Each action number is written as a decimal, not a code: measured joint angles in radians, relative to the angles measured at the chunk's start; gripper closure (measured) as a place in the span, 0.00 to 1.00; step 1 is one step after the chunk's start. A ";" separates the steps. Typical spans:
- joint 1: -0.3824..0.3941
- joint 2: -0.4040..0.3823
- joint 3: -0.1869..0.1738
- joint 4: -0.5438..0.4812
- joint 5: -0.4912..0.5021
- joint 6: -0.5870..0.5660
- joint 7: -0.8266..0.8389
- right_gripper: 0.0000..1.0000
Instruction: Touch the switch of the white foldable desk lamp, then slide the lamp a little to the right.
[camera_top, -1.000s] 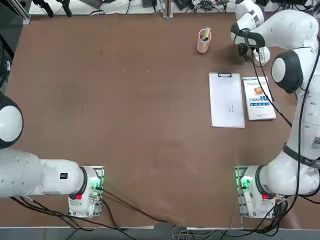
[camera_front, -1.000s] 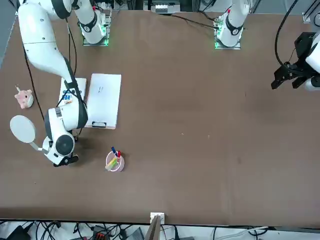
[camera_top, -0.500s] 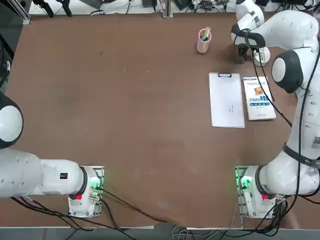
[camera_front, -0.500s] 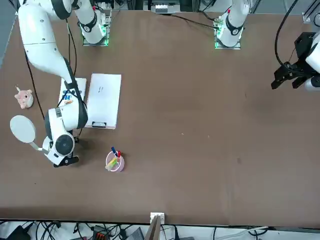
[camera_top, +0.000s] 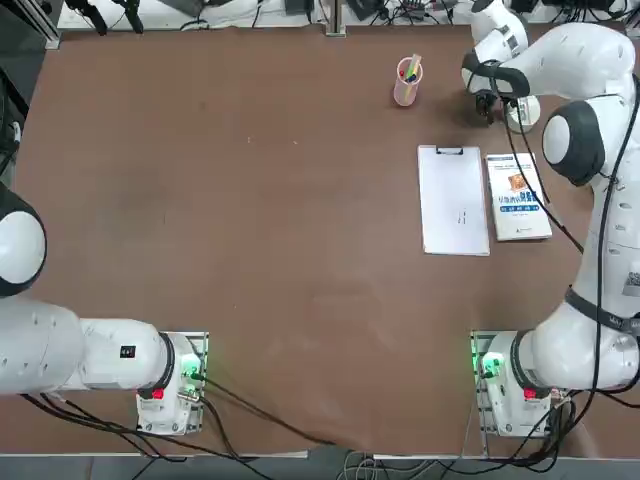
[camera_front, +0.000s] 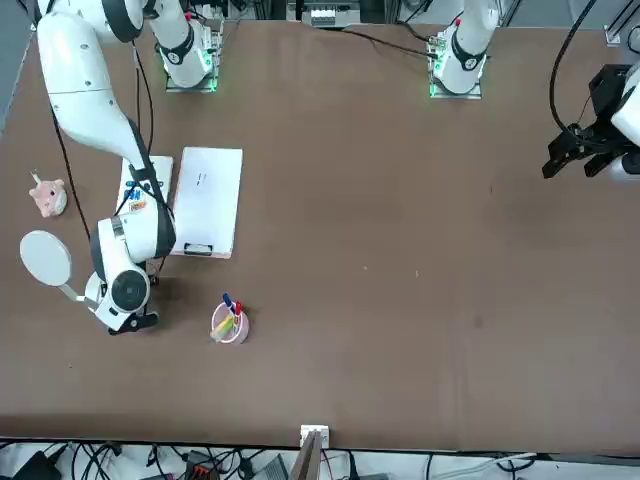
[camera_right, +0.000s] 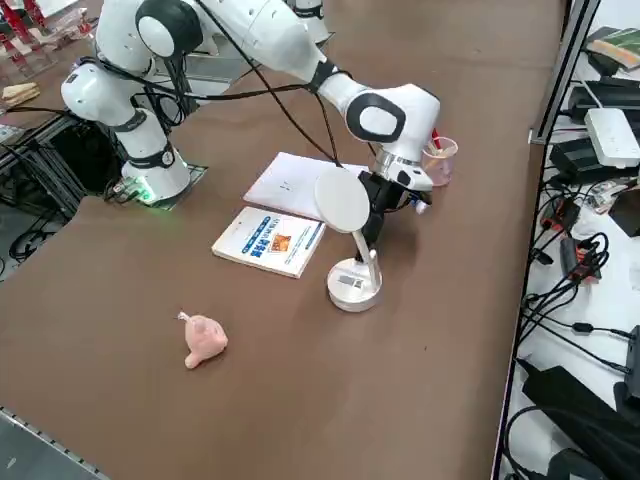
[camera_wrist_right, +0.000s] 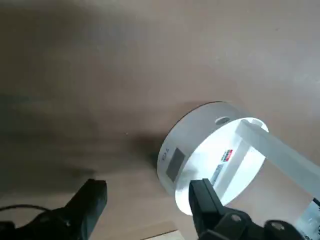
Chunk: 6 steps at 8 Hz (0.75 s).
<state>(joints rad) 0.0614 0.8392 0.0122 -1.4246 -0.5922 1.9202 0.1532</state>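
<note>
Jaws wide beside white disc-based lamp (camera_right: 352, 250)

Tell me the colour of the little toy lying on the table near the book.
Pink. The toy shows best in the right side view.

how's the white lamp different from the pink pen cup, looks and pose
The white foldable desk lamp has a flat disc base, thin arm and round flat head; the pink pen cup is a small open cup holding pens. The lamp stands taller. The lamp sits beside the open right gripper; the cup stands farther off. Both stand upright on the table.
</note>
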 joint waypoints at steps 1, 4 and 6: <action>-0.006 0.004 0.000 0.000 0.000 0.001 0.002 0.00; -0.030 0.008 -0.001 0.000 0.000 0.007 0.002 0.00; -0.029 0.008 0.001 0.000 0.000 0.008 0.002 0.00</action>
<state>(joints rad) 0.0327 0.8469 0.0129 -1.4246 -0.5917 1.9278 0.1553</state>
